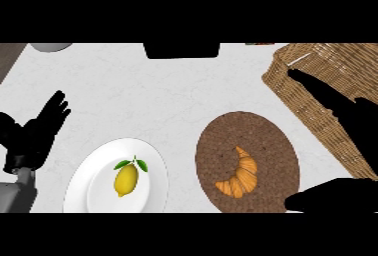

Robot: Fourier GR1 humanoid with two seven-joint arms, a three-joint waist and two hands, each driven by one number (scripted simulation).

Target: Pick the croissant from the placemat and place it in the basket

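pale marble counter: curved orange croissant [239,176] lies lengthwise on round brown woven placemat [248,161], just left of the right hand [332,196], fingers unreadable; left hand [37,131] rests open, far off.

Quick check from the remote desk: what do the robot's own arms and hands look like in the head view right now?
The left hand is matte black, with slim black fingers and a thumb, and sits on a smooth grey forearm. No cables, markings or sleeves show. The right hand shows only as a solid black shape at the lower right edge; its forearm is not seen and its fingers cannot be told apart.
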